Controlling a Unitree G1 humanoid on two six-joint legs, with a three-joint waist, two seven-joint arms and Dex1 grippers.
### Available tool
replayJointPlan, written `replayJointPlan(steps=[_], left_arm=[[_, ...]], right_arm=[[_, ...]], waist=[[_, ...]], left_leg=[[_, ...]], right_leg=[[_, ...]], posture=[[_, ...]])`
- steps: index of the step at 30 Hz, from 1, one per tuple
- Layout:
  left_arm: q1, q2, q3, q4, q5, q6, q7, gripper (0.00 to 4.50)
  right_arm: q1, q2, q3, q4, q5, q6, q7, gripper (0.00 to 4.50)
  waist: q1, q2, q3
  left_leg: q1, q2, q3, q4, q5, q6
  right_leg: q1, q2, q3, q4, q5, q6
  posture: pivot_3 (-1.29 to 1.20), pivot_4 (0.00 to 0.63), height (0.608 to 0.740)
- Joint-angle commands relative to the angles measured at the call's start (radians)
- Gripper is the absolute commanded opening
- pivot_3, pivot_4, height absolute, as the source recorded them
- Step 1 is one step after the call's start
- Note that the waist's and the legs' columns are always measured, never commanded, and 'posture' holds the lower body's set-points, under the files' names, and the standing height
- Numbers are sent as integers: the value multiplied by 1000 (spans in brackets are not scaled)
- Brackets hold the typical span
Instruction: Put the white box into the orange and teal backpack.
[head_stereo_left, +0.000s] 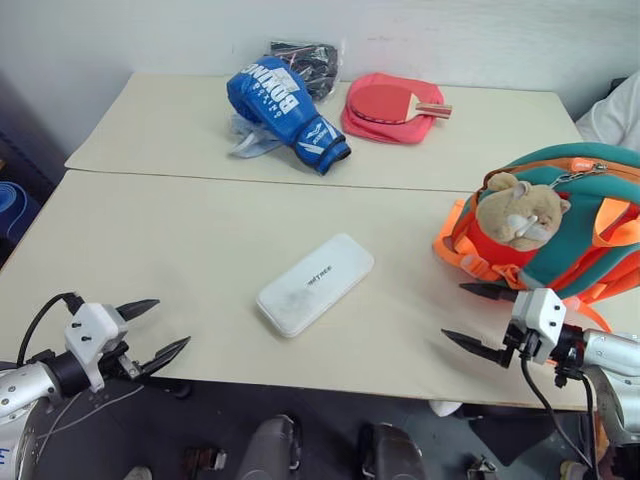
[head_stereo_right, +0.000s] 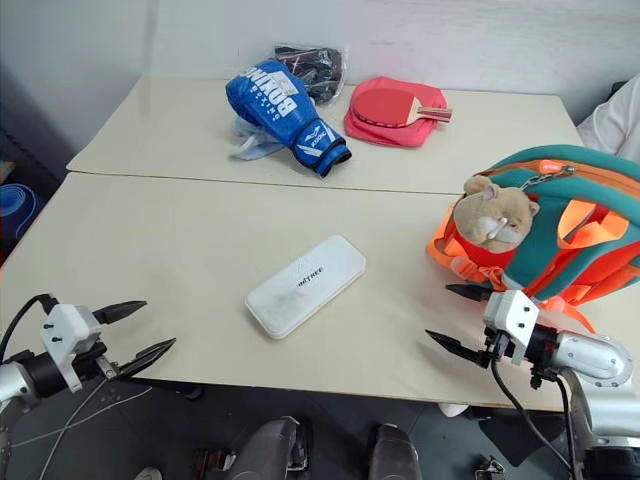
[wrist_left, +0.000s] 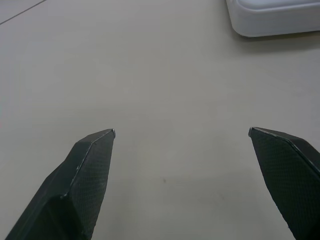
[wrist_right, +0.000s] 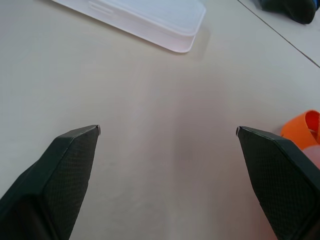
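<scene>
One flat, rounded white box (head_stereo_left: 315, 283) beside plush-fronted orange and teal backpack (head_stereo_left: 560, 225).

Each silver arm ended in a white wrist block with two pointed black fingers (head_stereo_left: 140, 308), and black cables (head_stereo_left: 45, 312) ran along it.

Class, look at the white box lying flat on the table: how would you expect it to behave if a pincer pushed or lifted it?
The white box looks like a smooth, rigid plastic case, so it probably keeps its shape. Lying flat on the table, it should slide, not roll or tip. Its rounded corners and glossy surface may make it slippery to grip.
</scene>
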Motion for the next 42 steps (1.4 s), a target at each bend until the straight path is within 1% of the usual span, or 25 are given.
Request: replayJointPlan(steps=[1, 5, 7, 9, 10, 11, 14, 17, 21, 22, 23, 24, 25, 26, 28, 30, 33, 36, 40, 42], left_arm=[[1, 9, 12, -29, 11, -20, 12, 4500], [-2, -12, 25, -70, -62, 46, 19, 4500], [34, -14, 21, -124, -108, 92, -2, 4500], [60, -33, -13, -205, -122, 107, 7, 4125], [62, -42, -33, -236, -115, 112, 21, 4016], [63, -49, -46, -257, -110, 117, 32, 3670], [39, -102, -122, -326, -93, 165, 115, 2754], [43, -110, -209, -373, -20, 201, 169, 1837], [104, -131, -238, -423, -11, 236, 207, 538], [115, -138, -240, -429, -11, 234, 214, 181], [115, -161, -237, -434, -23, 241, 237, 18], [114, -177, -235, -438, -33, 246, 254, 18], [100, -191, -238, -434, -27, 241, 271, 18], [82, -197, -244, -425, -17, 234, 279, 18], [55, -192, -260, -410, 3, 236, 283, 18], [35, -192, -261, -401, -4, 249, 287, 18], [22, -209, -269, -397, -9, 263, 304, 18], [25, -217, -301, -402, 3, 284, 319, 18], [38, -241, -306, -417, -8, 299, 344, 18], [47, -248, -306, -421, -3, 298, 351, 18]], right_arm=[[7, 1, -3, -51, 25, 17, -10, 4471], [7, 7, 3, -68, 13, 14, -29, 4471], [-2, 23, 24, -61, -32, 4, -71, 4471], [-28, 44, 64, -123, -11, 120, -118, 4094], [-46, 54, 86, -156, -11, 173, -145, 3935], [-57, 59, 101, -179, -14, 209, -166, 3590], [-136, 127, 162, -246, -50, 380, -321, 2525], [-203, 179, 226, -264, -126, 472, -427, 1549], [-260, 245, 259, -247, -242, 597, -611, 91], [-264, 266, 255, -234, -259, 600, -650, 0], [-263, 294, 252, -212, -267, 548, -675, 0], [-262, 314, 250, -197, -272, 508, -693, 0], [-253, 335, 242, -174, -287, 420, -718, 0], [-249, 350, 232, -155, -290, 387, -735, 0], [-239, 341, 227, -139, -316, 380, -748, 0], [-216, 356, 200, -165, -287, 351, -749, 0], [-192, 361, 204, -168, -275, 323, -728, 0], [-215, 380, 218, -118, -261, 286, -700, 0], [-263, 405, 232, -47, -268, 235, -684, 0], [-280, 414, 251, -17, -270, 250, -672, 0]], waist=[[0, 0, 0], [0, 0, 0], [0, 0, 0], [-4, 0, 0], [-5, 0, 0], [-4, 0, 0], [-3, 0, 0], [0, 0, 0], [1, 0, 0], [1, 0, 0], [1, 0, 0], [0, 0, 0], [-1, 0, 0], [-1, 0, 0], [-1, 0, 0], [0, 0, 0], [-1, -1, 0], [-12, 0, 0], [-27, 0, 0], [-27, 0, 0]], left_leg=[[0, 0, 0, 0, 0, 0], [0, 0, 0, 0, 0, 0], [0, 0, 0, 0, 0, 0], [0, 0, 0, 0, 0, 0], [0, 0, 0, 0, 0, 0], [0, 0, 0, 0, 0, 0], [0, 1, 0, 0, 1, -1], [0, 1, 0, 0, 1, -2], [-2, 1, 2, 0, 1, -1], [-3, 1, 3, 0, 2, 1], [-3, 1, 4, 0, 2, 1], [-3, 1, 4, 0, 2, 1], [-3, 1, 5, 0, 2, 1], [-3, 2, 7, 0, 2, 1], [-3, 1, 6, -1, 4, 2], [-3, 3, 10, 0, 4, 2], [-2, 5, 13, 0, 4, 3], [-1, 7, 18, 0, 3, 2], [0, 9, 19, 0, 3, 1], [0, 9, 19, 0, 2, 1]], right_leg=[[0, 0, 0, 0, 0, 0], [0, 0, 0, 0, 0, 0], [0, 0, 0, 0, 0, 0], [0, 0, 1, 0, 0, 0], [0, 0, 2, 0, 0, 0], [0, 0, 4, 0, 0, 0], [-1, 1, 9, 2, 0, 0], [-2, 1, 11, 2, 0, 0], [-5, 8, 13, 3, 0, 0], [-5, 8, 14, 4, 0, 0], [-6, 8, 14, 5, 0, 0], [-7, 8, 15, 4, 0, 0], [-7, 9, 15, 4, 0, 0], [-9, 9, 16, 4, 0, 0], [-9, 9, 11, 6, 0, 0], [-12, 11, 13, 11, 0, 0], [-13, 12, 17, 13, 0, 0], [-15, 14, 20, 13, 0, -1], [-16, 15, 22, 14, 0, -2], [-16, 15, 23, 15, 0, -2]], posture=[[0, 150, 740], [0, 150, 740], [0, 150, 740], [0, 150, 740], [0, 150, 740], [0, 150, 740], [0, 150, 740], [0, 150, 740], [0, 150, 740], [0, 150, 740], [0, 150, 740], [0, 150, 740], [0, 150, 740], [0, 150, 740], [0, 150, 740], [0, 150, 740], [0, 150, 740], [0, 150, 740], [0, 150, 740], [0, 150, 740]])
